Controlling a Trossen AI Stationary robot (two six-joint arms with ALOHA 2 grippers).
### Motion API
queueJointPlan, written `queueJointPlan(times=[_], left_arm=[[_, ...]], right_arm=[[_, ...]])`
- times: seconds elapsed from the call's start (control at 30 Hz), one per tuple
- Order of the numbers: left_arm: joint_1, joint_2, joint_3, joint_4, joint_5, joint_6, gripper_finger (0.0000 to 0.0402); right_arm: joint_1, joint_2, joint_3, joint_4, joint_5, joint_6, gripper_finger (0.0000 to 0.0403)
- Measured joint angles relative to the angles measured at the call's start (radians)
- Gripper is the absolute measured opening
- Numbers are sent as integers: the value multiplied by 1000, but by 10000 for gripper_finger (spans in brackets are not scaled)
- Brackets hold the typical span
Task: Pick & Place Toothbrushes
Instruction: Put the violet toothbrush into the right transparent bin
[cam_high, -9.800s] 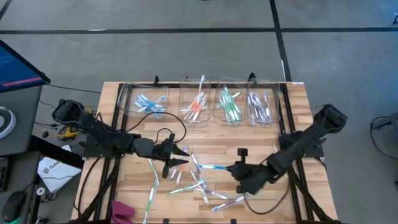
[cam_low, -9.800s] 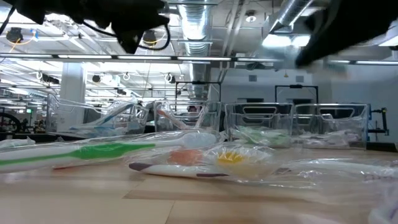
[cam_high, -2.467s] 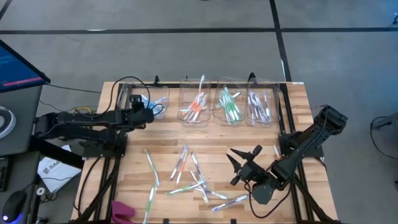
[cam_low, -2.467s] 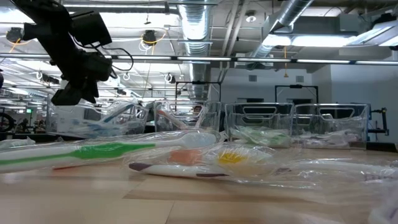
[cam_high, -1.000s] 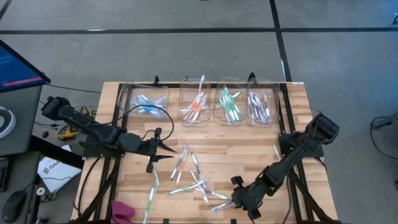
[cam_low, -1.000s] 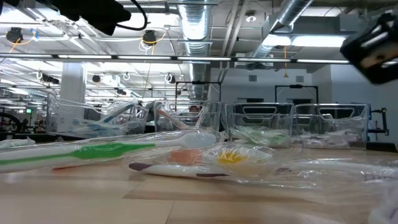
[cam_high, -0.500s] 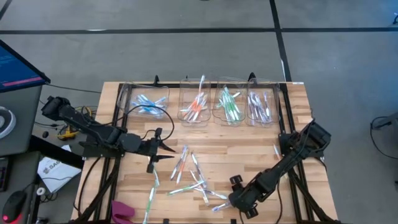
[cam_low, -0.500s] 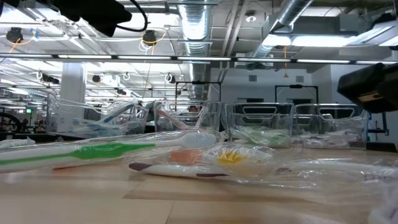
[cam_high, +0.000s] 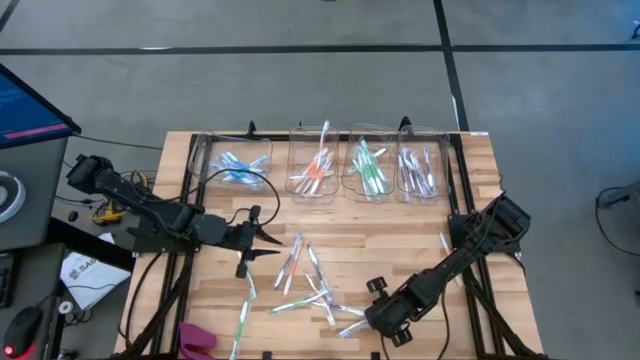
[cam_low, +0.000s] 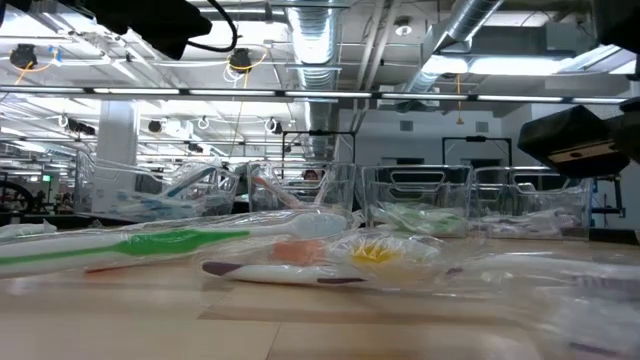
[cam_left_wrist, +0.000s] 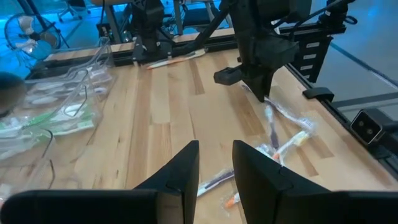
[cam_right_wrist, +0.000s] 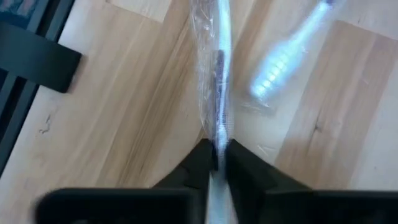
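Observation:
Several wrapped toothbrushes (cam_high: 310, 285) lie scattered on the wooden table's near middle. My right gripper (cam_high: 374, 316) is down among them at the near right and shut on a purple-accented toothbrush (cam_right_wrist: 216, 74) in clear wrap. From the left wrist view the same right gripper (cam_left_wrist: 260, 84) shows standing over that toothbrush (cam_left_wrist: 272, 119). My left gripper (cam_high: 262, 240) hovers left of the scattered toothbrushes, its fingers (cam_left_wrist: 180, 171) a little apart with nothing between them. My right gripper pinches the wrapped toothbrush's handle (cam_right_wrist: 217, 134) between its two fingers, one on each long side. The fingers come steeply from above and lie across the handle. The toothbrush stretches away from the fingers flat along the table top.
Clear bins stand in a row at the far edge, holding blue (cam_high: 240, 165), orange (cam_high: 315, 170), green (cam_high: 368, 168) and purple (cam_high: 418, 170) toothbrushes. A blue-bristled toothbrush (cam_right_wrist: 283, 56) lies right beside the held one. A pink thing (cam_high: 197, 338) lies at the near left edge.
My right gripper has sunk toward the table at the near right and tipped more steeply downward, coming down onto the purple-accented toothbrush. In the low view the wrapped toothbrush at the near right has shifted.

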Motion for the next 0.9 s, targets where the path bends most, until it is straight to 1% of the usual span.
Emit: queueJointPlan(times=[0.03,0.07,0.2,0.27,0.37,0.5,0.6,0.7,0.8,0.83,0.9], left_arm=[[0,0,0,0,0,-10,90],[0,0,0,0,0,-14,90],[0,0,0,0,0,-14,90],[0,0,0,0,0,-14,90],[0,0,0,-1,0,-14,90],[0,0,0,-2,0,-14,90],[0,0,0,-1,0,-23,90],[0,0,0,-1,-1,-45,90],[0,0,0,0,-1,-76,90],[0,0,0,2,-1,-116,90],[0,2,0,8,-1,-196,90]], right_arm=[[0,0,5,-9,-4,0,23],[0,0,9,-16,-4,1,17],[0,4,38,-73,-10,33,24],[2,6,70,-148,-15,35,14],[5,11,137,-319,-22,50,10],[9,15,258,-608,-16,131,9],[21,12,347,-823,26,204,9],[34,11,436,-993,64,277,9],[50,11,509,-1213,131,369,9],[50,7,518,-1227,154,397,9],[35,-16,508,-1187,172,368,9]])
